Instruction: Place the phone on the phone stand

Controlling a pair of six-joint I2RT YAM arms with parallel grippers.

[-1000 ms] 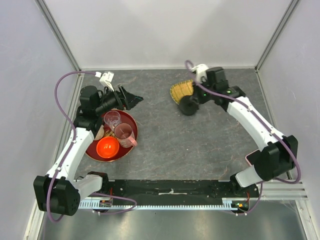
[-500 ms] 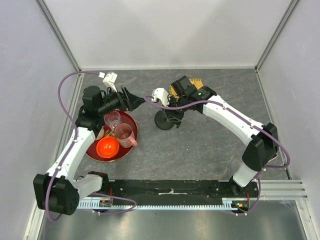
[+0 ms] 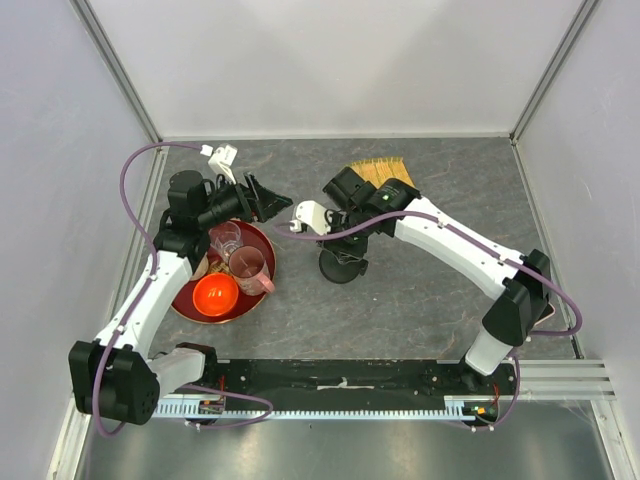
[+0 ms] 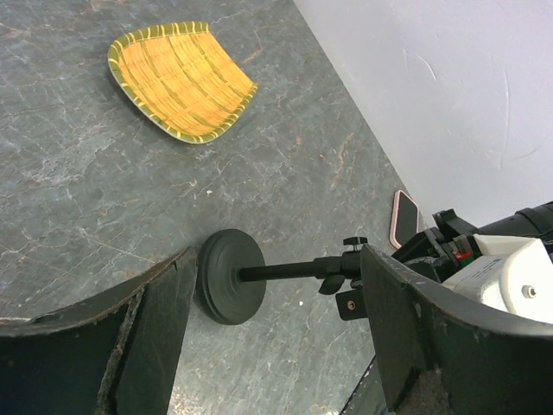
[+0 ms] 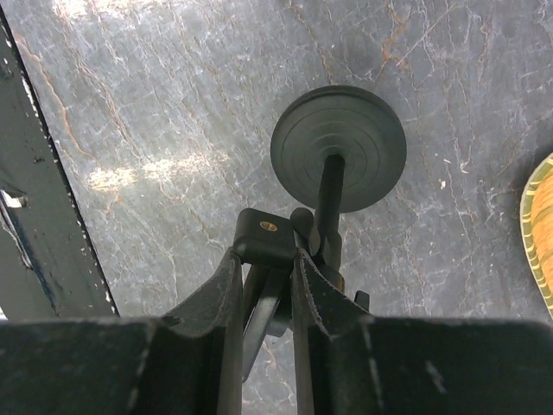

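Note:
The phone stand, black with a round disc base and a thin rod, is upright near the table's middle. My right gripper is shut on the cradle block at its top. Whether the base rests on the table or hangs just above it I cannot tell. The phone, dark with a pale pink edge, lies flat on the table far to the right, behind the right arm. My left gripper stands wide open and holds nothing. It hovers to the left of the stand, apart from it.
A red tray holding a clear glass, a pink mug and an orange bowl sits under the left arm. A yellow woven dish lies at the back, behind the right gripper. Walls close in the table at the back and both sides.
My right arm has carried the phone stand from beside the yellow dish leftward and nearer, to the table's middle. The left arm has barely moved.

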